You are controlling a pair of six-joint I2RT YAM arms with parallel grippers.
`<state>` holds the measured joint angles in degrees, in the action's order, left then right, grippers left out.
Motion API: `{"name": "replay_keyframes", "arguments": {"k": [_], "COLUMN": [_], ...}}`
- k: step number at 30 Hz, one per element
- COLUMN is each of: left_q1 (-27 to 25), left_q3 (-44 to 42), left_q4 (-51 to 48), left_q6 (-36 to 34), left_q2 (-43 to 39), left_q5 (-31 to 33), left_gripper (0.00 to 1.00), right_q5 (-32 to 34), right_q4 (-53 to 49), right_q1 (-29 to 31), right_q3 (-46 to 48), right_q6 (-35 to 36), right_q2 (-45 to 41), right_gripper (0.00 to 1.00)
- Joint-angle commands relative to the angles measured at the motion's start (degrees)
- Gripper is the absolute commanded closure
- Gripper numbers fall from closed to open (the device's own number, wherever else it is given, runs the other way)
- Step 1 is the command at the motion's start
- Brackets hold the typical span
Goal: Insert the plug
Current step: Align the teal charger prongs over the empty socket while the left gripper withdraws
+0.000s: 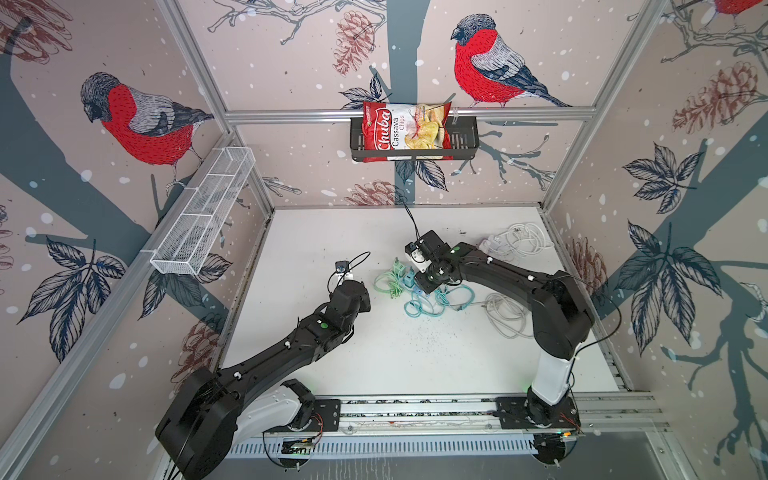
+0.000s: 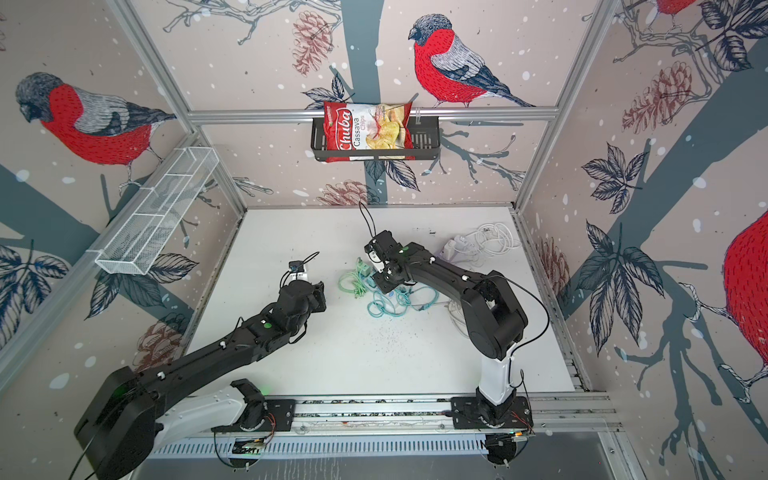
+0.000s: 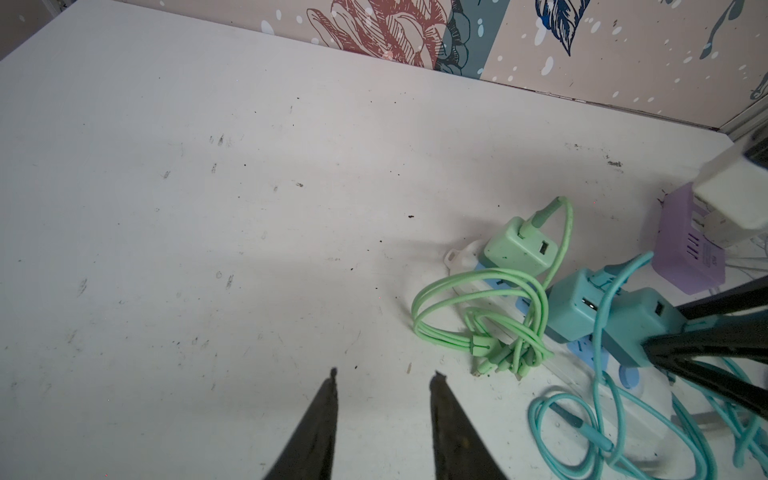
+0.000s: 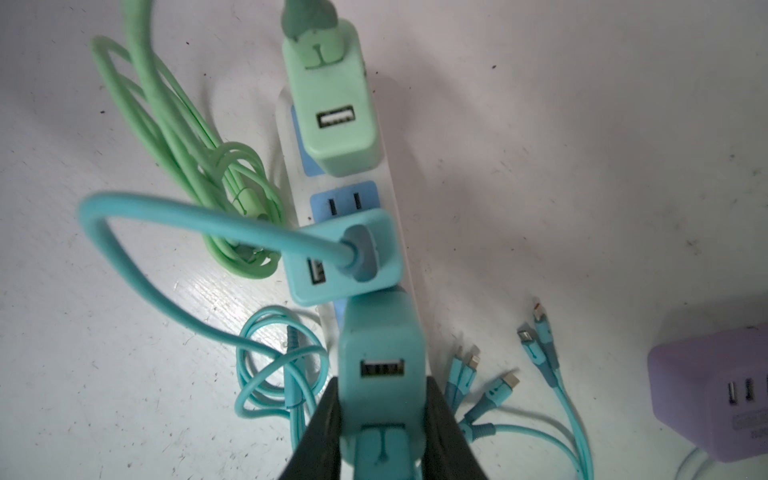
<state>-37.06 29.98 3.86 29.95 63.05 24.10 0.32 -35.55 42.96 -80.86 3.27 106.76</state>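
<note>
Right gripper (image 4: 380,401) clamps teal cube charger plug (image 4: 380,340) over white plastic power strip (image 4: 386,183), table (image 4: 582,124) centre. Prongs hidden: square plug to strip, press straight down. Left gripper (image 3: 384,376) ajar, empty.

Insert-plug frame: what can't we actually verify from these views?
Prongs of the teal charger in the right end effector: right wrist view, hidden by the charger's own body; seating in the power strip unknown.
Same charger, both top views: covered by the right arm.
Purple charger: left wrist view, partly behind a blurred white block at the edge.
Left end effector: both top views, hidden under the left arm.
</note>
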Motion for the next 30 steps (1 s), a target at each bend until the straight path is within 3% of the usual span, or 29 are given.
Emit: {"name": "replay_keyframes", "arguments": {"k": [1,27,30], "left_q1": [0.1,0.1,0.1], "left_q3": [0.0,0.3,0.1], "left_q4": [0.8,1.4,1.7], "left_q6": [-0.4,-0.5,-0.5], "left_q2": [-0.1,0.4,0.5], "left_q5": [-0.1,-0.9,-1.1], "left_gripper": [0.63,0.63,0.63], "right_q5": [0.0,3.0,0.9], "right_q4": [-0.4,0.4,0.8], "right_q1": [0.2,0.0,-0.6], "right_q3": [0.8,3.4,3.6], "right_q6": [0.8,-0.6,-0.3], "right_q2": [0.6,-3.0,-3.5], "right_gripper": [0.93,0.94,0.94]}}
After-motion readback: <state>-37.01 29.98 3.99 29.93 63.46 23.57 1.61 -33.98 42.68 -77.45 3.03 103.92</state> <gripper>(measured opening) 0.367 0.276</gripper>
